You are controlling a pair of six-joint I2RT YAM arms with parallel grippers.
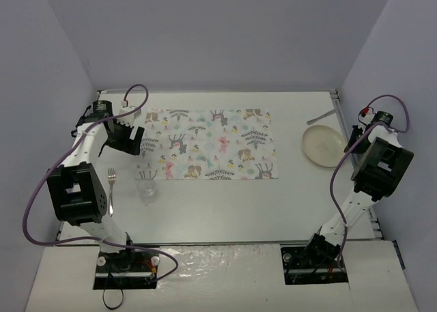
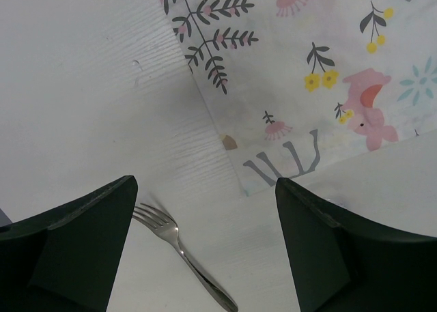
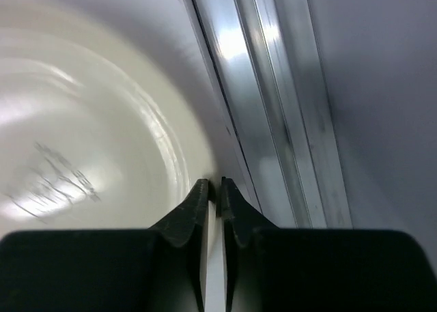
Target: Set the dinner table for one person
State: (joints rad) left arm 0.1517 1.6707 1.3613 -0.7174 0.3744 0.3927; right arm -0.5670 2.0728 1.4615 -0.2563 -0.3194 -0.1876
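Observation:
The dinner table (image 1: 225, 209) is a large off-white top with metal edge rails. A printed cloth (image 1: 212, 145) lies flat at its middle. A cream plate (image 1: 323, 146) lies at the right. My right gripper (image 1: 355, 137) is at its right rim. In the right wrist view the fingers (image 3: 198, 203) are shut on the plate's rim (image 3: 213, 189). A fork (image 1: 111, 188) lies at the left and a clear glass (image 1: 147, 189) stands beside it. My left gripper (image 1: 131, 143) is open and empty above the cloth's left corner (image 2: 307, 73), with the fork (image 2: 181, 254) below it.
A metal utensil (image 1: 321, 115) lies behind the plate near the back right corner. The table's right rail (image 3: 273, 107) runs close beside my right fingers. Grey walls enclose the table on three sides.

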